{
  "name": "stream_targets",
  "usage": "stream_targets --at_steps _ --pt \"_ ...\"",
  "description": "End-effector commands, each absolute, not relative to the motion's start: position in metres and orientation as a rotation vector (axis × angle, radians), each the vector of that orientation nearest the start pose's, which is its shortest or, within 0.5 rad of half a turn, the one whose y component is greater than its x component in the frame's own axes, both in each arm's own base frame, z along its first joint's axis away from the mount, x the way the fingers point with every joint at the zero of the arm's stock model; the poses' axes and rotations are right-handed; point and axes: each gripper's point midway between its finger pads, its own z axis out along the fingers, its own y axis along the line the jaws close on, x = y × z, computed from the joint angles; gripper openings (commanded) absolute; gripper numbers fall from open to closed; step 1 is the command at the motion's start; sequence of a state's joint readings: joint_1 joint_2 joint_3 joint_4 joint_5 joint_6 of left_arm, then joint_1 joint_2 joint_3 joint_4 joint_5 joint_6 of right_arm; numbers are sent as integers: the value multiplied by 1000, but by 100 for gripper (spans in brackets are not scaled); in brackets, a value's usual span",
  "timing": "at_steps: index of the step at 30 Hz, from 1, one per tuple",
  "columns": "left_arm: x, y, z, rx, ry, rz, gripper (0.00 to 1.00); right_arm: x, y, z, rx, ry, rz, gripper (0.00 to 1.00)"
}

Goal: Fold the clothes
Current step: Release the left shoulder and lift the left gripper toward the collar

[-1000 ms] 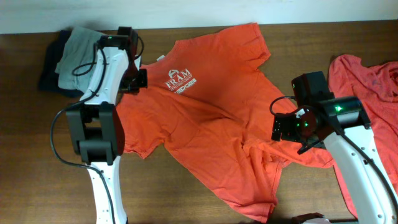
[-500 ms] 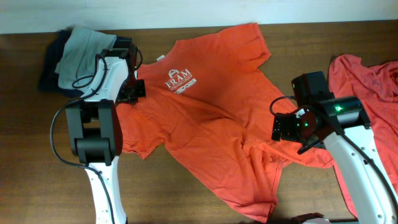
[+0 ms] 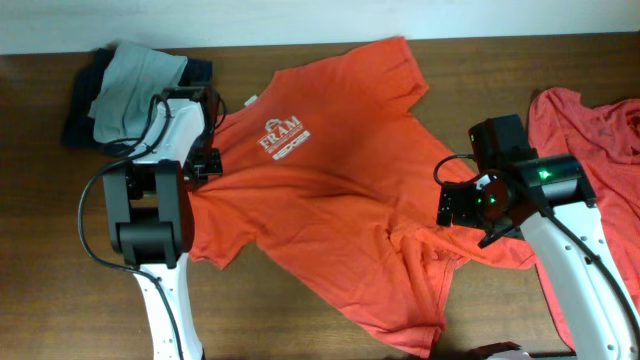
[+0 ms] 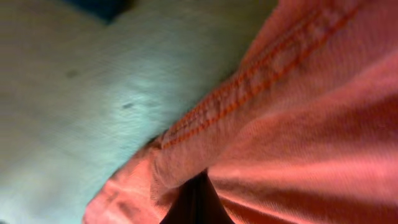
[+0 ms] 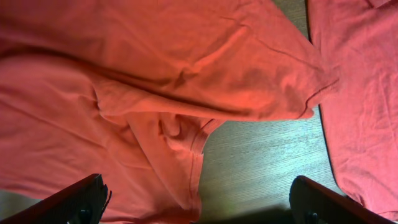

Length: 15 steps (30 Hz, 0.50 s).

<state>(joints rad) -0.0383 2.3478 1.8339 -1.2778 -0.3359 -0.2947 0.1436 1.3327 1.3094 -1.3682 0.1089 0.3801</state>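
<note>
**Left pincer** (image 3: 207, 165): clenched on the stitched sleeve hem (image 4: 249, 93) of the orange-red T-shirt (image 3: 330, 190). The wrist view shows that hem bunched right at the jaws. On the pincer's outer side, just beside it, a grey garment (image 3: 135, 75) lies over a dark garment (image 3: 78, 115). The held sleeve sits against the grey cloth.

**Change noted:** within the last second this pincer has drawn back toward its own base and the T-shirt went with it. The chest logo (image 3: 283, 137) and the shirt's far corner have both shifted toward the pincer.

**Judgement:** the garment is being dragged flat. No fold has been made yet, and the half farthest from this pincer is still rumpled.

**Right pincer** (image 3: 470, 205): released, jaws wide, holding nothing and unmoved over the crumpled part of the shirt. Under it lie a sleeve edge and bare table (image 5: 261, 162). A second T-shirt (image 3: 590, 130) lies just outside it, with a strip of wood between the two shirts.

**Edges and room:**
- There is open table on the base side of both pincers.
- Beyond them, the shirt's far corner reaches close to the table's back edge, so there is little margin.
- The garment pile crowds the left pincer's outer side.
</note>
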Motion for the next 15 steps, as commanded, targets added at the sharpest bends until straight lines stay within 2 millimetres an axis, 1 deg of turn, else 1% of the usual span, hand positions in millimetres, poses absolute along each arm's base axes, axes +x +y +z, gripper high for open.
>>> stream_targets --at_steps 1,7,11,13,15 --pt "392 63 4 -416 3186 789 1 251 12 192 363 2881 -109 99" --pt "385 65 6 -408 3208 823 1 251 12 192 363 2881 -109 99" --pt "386 68 11 -407 3189 853 1 251 12 192 364 2881 -109 99" --pt "389 67 18 -449 3155 843 0 251 12 192 363 2881 -109 99" --pt "398 64 32 -484 3101 815 0 251 12 192 363 2881 -109 99"
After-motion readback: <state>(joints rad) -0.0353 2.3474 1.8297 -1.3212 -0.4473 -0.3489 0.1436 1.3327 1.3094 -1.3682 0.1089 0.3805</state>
